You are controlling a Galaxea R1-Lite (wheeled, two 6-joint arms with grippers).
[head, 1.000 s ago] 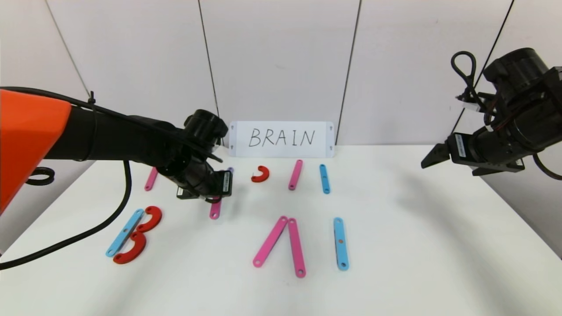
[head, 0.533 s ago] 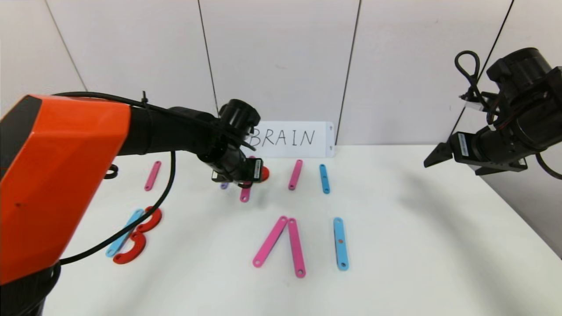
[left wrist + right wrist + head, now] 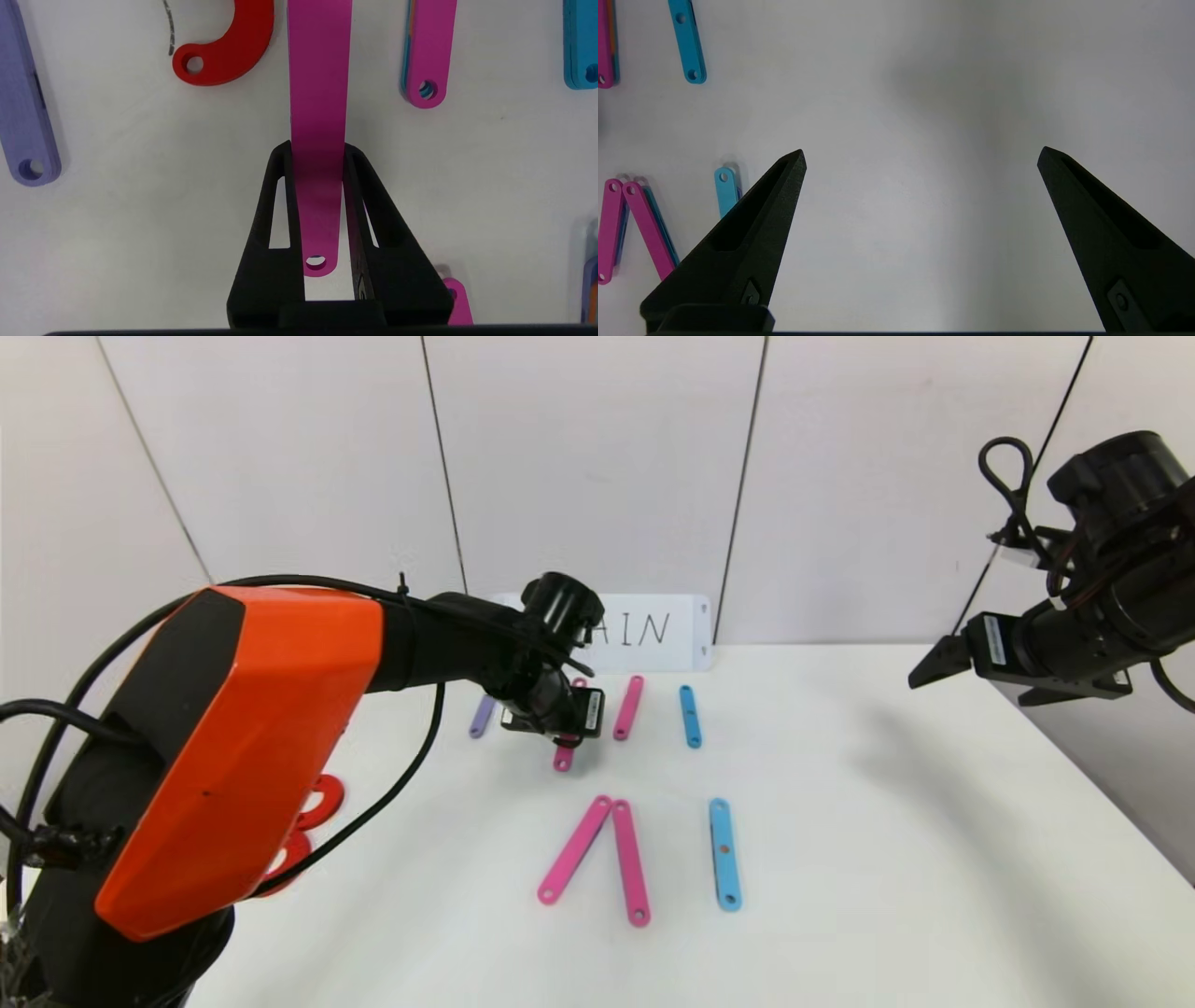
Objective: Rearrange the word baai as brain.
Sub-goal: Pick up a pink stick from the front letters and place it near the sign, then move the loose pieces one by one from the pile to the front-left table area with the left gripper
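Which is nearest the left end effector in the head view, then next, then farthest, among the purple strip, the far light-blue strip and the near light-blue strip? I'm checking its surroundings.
The left end effector is shut on a pink strip.
1. Purple strip, on its left.
2. Far light-blue strip, on its right, back row.
3. Near light-blue strip, right and toward the robot.

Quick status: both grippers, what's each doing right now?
Left gripper: shut on the pink strip, near the card.
Right gripper: open, empty, raised at the table's right side.

White card (image 3: 653, 633) against wall; white table (image 3: 887, 859)
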